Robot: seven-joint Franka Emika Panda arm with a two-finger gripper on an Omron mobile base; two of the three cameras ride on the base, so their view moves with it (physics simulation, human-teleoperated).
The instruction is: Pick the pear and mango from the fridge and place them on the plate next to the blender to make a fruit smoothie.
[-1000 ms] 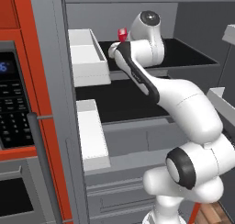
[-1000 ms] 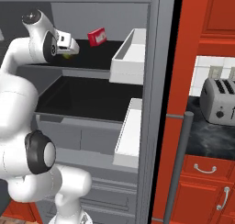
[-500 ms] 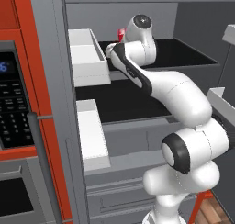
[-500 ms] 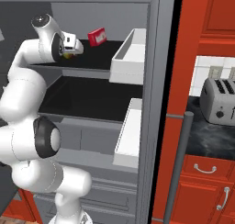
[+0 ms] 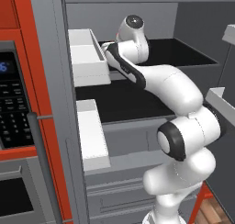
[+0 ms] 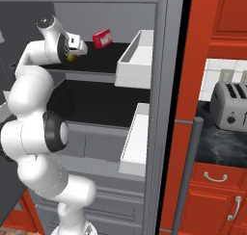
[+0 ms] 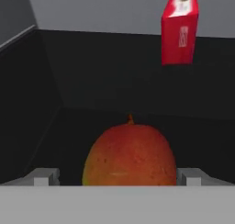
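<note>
Wrist [image 5: 133,46] had shifted left in the left base view and slightly right in the right base view since the last frame. Fridge [image 6: 166,109] was the big grey cabinet, open, with the arm [image 5: 172,85] reaching in over the upper shelf [image 6: 103,60]. Lower shelf [image 6: 87,99] sat below it, also black, with grey drawers [image 5: 114,200] under that. Oven [image 5: 13,99], red-framed with a keypad, stood beside the fridge in the left base view. Tabletop [image 6: 217,142] was dark, on the other side of the fridge, above red cupboards [image 6: 212,195]. Upper bin [image 6: 132,75] and lower bin [image 6: 135,145] were white, one above the other. Toaster [image 6: 229,106] was grey, on the tabletop. Red box [image 6: 102,38] was upright at the back of the upper shelf. Mango [image 7: 131,156] was in the fridge, red-orange with yellow-green low on its side, stem up in the hand view, between the fingertips [image 7: 47,176]. Jaws were wide open, one tip each side of the mango, not closed on it. Couldn't tell if either tip touched it.
</note>
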